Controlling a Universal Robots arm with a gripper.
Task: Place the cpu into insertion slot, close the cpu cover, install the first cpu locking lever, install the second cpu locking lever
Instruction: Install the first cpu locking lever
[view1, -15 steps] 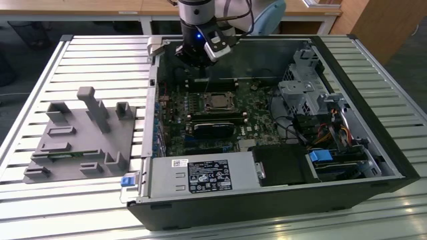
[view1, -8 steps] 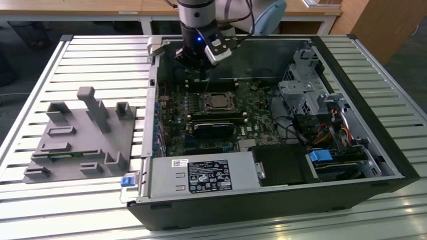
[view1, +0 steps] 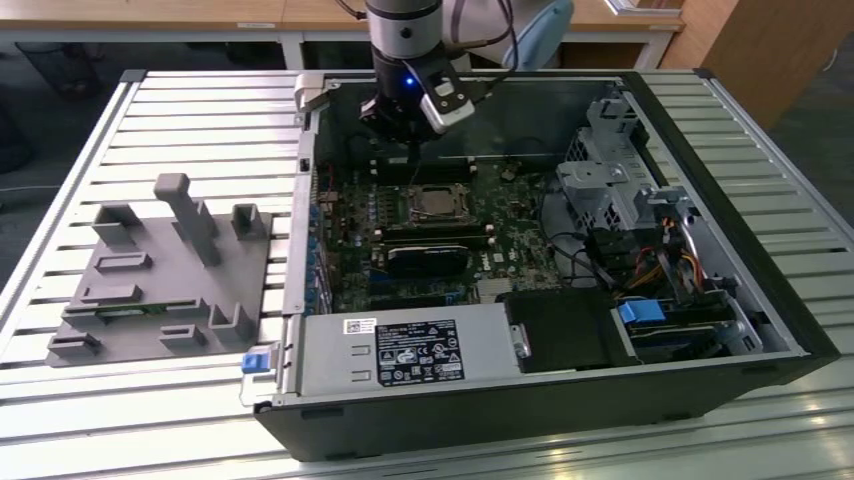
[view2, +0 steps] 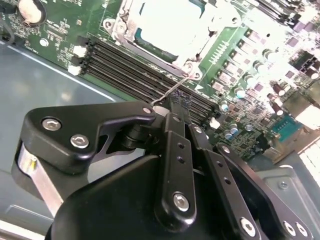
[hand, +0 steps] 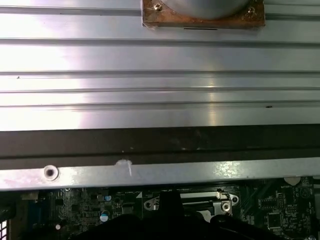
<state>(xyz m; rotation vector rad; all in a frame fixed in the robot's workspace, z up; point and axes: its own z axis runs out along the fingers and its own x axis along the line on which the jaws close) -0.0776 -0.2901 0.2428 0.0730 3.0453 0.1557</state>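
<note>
Hovering inside the open computer case (view1: 561, 400), the gripper (view1: 416, 150) is hanging just behind the insertion slot (view1: 437, 203), where the cpu (view2: 172, 22) is lying seated under the closed cpu cover (view2: 192, 57). A thin lever wire (view2: 172, 92) is reaching the jaws' tips; they are not gripping it.

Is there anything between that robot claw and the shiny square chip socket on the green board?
Nothing visible blocks it. The gripper hangs inside the open computer case, just beyond the cpu cover. In the second wrist view, a thin locking lever runs from the gripper toward the cpu cover.
</note>
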